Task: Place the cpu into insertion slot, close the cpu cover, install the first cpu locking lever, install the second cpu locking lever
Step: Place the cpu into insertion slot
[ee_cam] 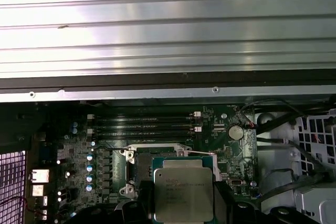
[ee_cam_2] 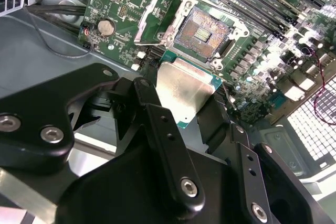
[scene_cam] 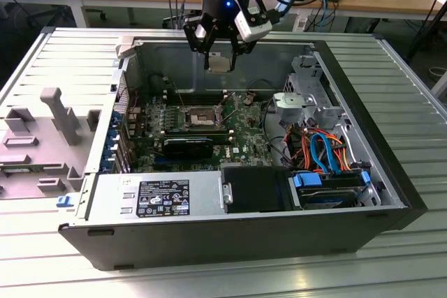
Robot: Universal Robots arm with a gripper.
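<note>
My gripper [scene_cam: 220, 59] hangs over the back of the open computer case, shut on the cpu [scene_cam: 221, 63], a flat square chip with a silver-grey top. In both wrist views the cpu [ee_cam_2: 185, 88] [ee_cam: 183, 192] sits between the black fingers [ee_cam_2: 157, 124], lifted clear of the board. The insertion slot [scene_cam: 200, 115] [ee_cam_2: 202, 32] [ee_cam: 149, 159] lies open below, its dark contact field bare. The cpu cover [ee_cam_2: 156, 18] stands tilted up at one side of the slot. The chip is apart from the socket, offset toward the case's back wall.
Long memory slots [scene_cam: 199, 93] run beside the socket, and a black block [scene_cam: 188, 147] lies in front of it. A power supply [scene_cam: 160, 197] and drives with coloured cables [scene_cam: 325, 155] fill the front and the exterior view's right. A grey fixture [scene_cam: 56, 120] stands outside the case.
</note>
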